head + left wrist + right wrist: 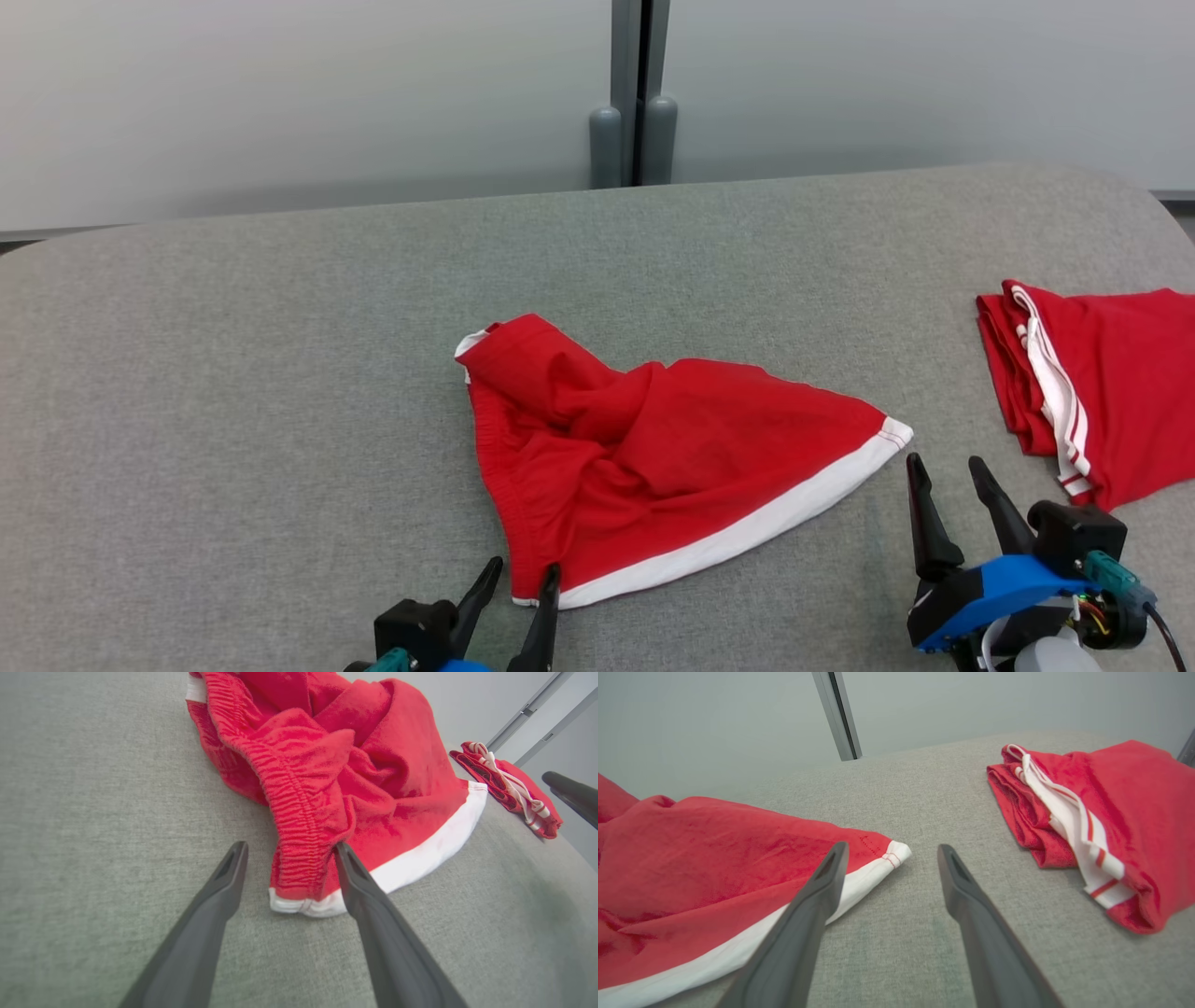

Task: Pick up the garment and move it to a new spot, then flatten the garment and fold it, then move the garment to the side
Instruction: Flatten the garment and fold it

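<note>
garment (672,457): red, white hem band, elastic waistband. Crumpled, not flat, bunched at left; lies mid grey surface (233,392), hem toward near edge.

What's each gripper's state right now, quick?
Left gripper: open, holding nothing, straddling a corner of the crumpled red fabric garment with white hem.
Right gripper: open, empty, beside that garment's other white-hemmed corner.

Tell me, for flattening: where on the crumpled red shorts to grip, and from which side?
At both ends of its white hem band, from the robot's side: one corner lies at the left gripper, the other by the right gripper. Both are exposed edges; the middle is bunched.
</note>
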